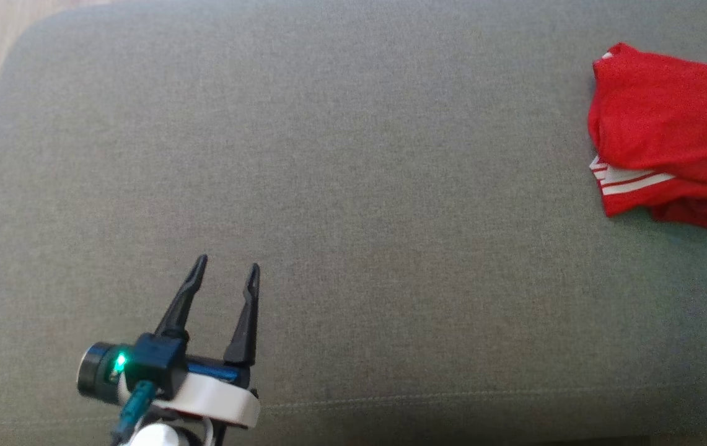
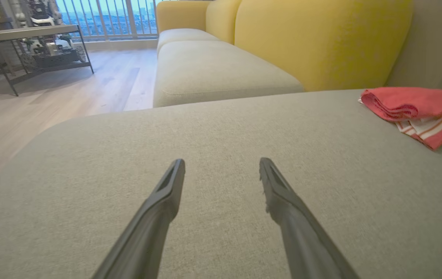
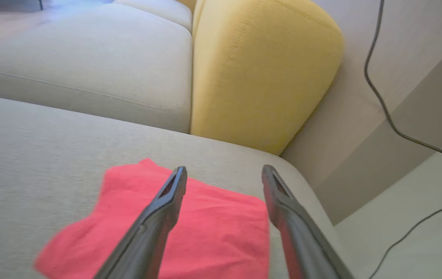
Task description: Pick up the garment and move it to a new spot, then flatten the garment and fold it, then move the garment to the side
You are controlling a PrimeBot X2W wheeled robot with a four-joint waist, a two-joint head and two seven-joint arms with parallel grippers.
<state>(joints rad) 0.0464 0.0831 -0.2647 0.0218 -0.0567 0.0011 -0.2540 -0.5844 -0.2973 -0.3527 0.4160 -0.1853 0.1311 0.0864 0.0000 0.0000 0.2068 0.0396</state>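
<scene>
Lying far right: folded red fabric garment with white stripes [image 1: 669,118], on grey woven cushion [image 1: 353,155]
Left gripper [image 1: 228,262]: fingers spread, empty, near left
Right gripper [image 3: 224,167]: fingers spread over garment

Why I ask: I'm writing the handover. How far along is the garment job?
Done, it seems: the garment lies folded at the right end of the cushion, so folding and the move aside look finished. In hand: nothing; the right end effector is open above it, the left end effector open over bare cushion. Left: probably just pulling the arm clear.
</scene>
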